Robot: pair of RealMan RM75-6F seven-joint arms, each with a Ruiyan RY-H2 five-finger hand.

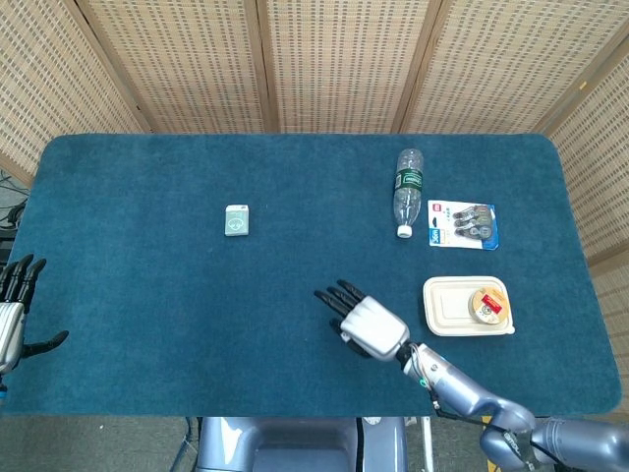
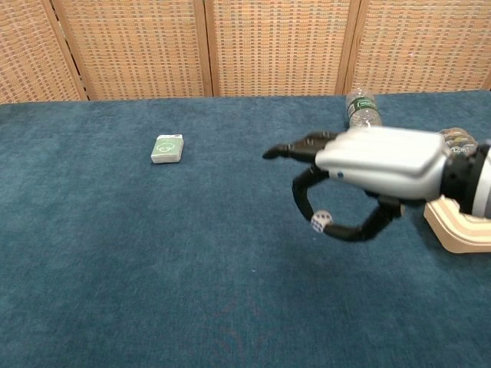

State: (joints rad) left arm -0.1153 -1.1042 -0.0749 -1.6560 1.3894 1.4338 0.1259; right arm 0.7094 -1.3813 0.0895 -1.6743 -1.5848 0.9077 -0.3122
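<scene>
My right hand (image 1: pixel 363 324) (image 2: pixel 368 169) hangs above the blue table, back upward, and pinches a small white die (image 2: pixel 321 221) between the thumb and a curled finger while its other fingers point left. The die is hidden under the hand in the head view. My left hand (image 1: pixel 14 305) shows at the far left edge, off the table, fingers spread and holding nothing. A small green card box (image 1: pixel 236 220) (image 2: pixel 167 149) lies well to the left of the right hand.
A clear water bottle (image 1: pixel 406 189) (image 2: pixel 359 110) lies at the back right beside a blister pack (image 1: pixel 462 224). A beige lidded food box (image 1: pixel 467 306) (image 2: pixel 460 226) sits just right of the right hand. A wicker screen stands behind the table (image 1: pixel 147 295).
</scene>
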